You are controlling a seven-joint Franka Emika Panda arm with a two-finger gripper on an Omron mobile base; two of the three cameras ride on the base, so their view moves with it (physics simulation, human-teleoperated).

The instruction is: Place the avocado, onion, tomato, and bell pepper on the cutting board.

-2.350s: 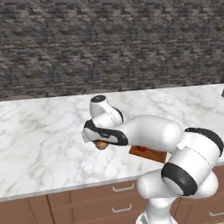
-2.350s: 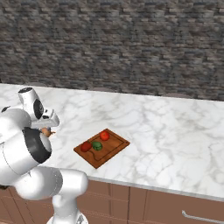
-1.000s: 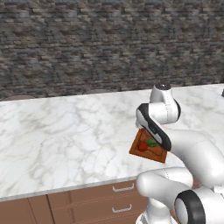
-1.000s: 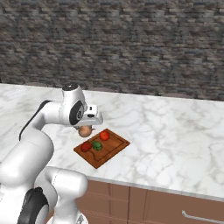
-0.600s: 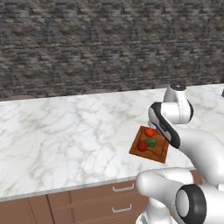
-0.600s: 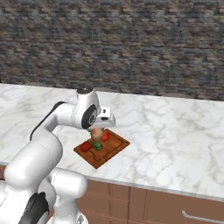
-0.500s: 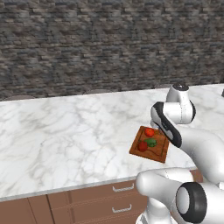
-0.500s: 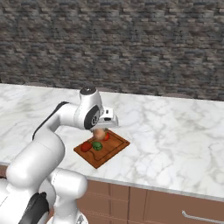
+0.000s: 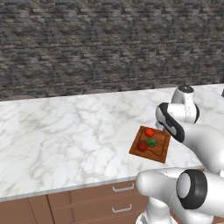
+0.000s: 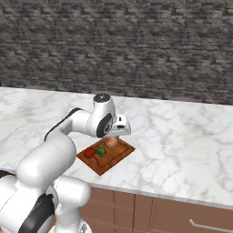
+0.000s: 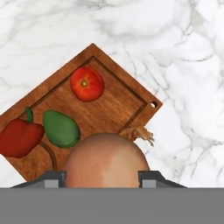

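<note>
— Fingers (image 11: 148, 178) are clamped on the onion (image 11: 107, 159), which is now carried over the cutting board (image 11: 113, 111); earlier it was held beyond the board's edge.

— Tomato (image 11: 87, 83), avocado (image 11: 61, 128) and bell pepper (image 11: 19, 137) are seen plainly on the board from the hand; the right base view shows the gripper (image 10: 110, 138) above them.

White marble counter (image 9: 65, 140), dark stone brick wall (image 9: 87, 43), brown drawers (image 9: 87, 203) with metal handles (image 9: 121, 188)
</note>
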